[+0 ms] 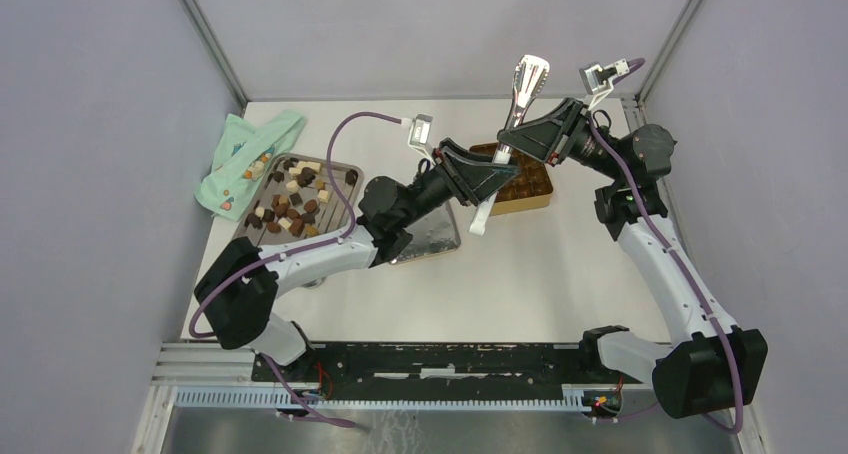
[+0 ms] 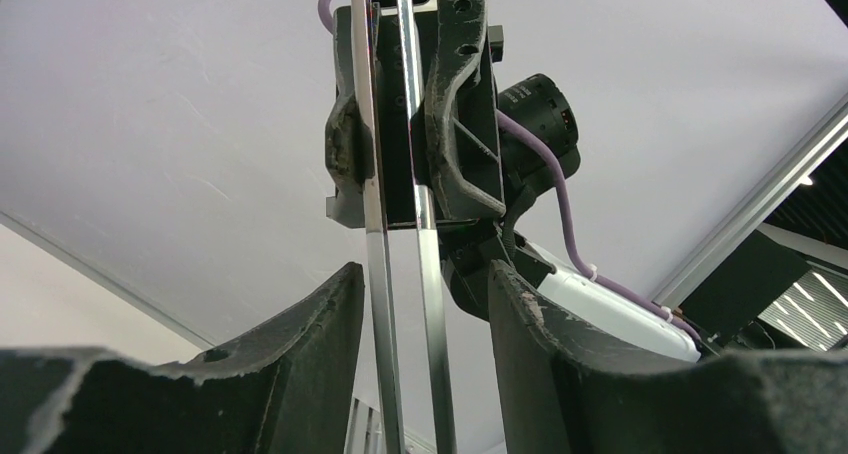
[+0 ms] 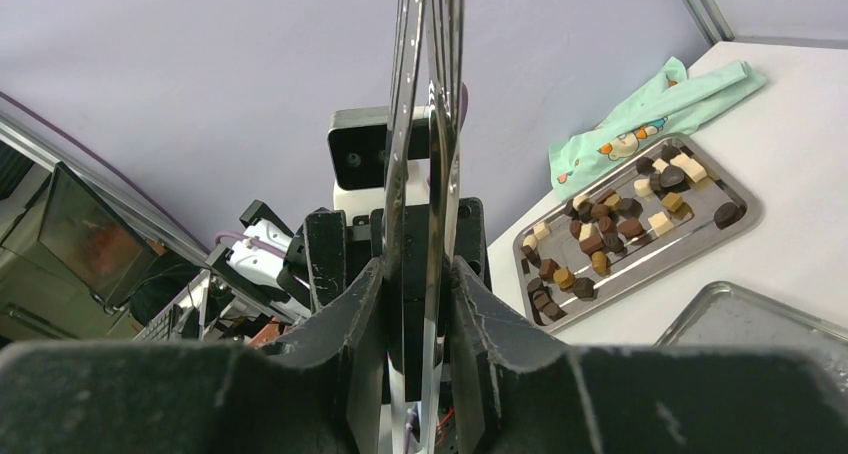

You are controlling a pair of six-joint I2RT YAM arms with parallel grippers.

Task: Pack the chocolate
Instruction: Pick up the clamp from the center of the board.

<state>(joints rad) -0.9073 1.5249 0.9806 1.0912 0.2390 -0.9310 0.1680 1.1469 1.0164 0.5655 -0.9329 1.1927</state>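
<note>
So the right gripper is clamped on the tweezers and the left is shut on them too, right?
No. The right gripper is clamped on the tweezers, but the left gripper is open around them. The left wrist view shows its fingers clear of them on both sides.

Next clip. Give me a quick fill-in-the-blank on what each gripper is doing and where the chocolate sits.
1. The right gripper is shut on the long metal ___.
2. The left gripper is ___, its fingers apart on either side of that tool.
3. The chocolate lies on a metal tray beside a ___ cloth.

Missing words: tweezers; open; green.
</note>
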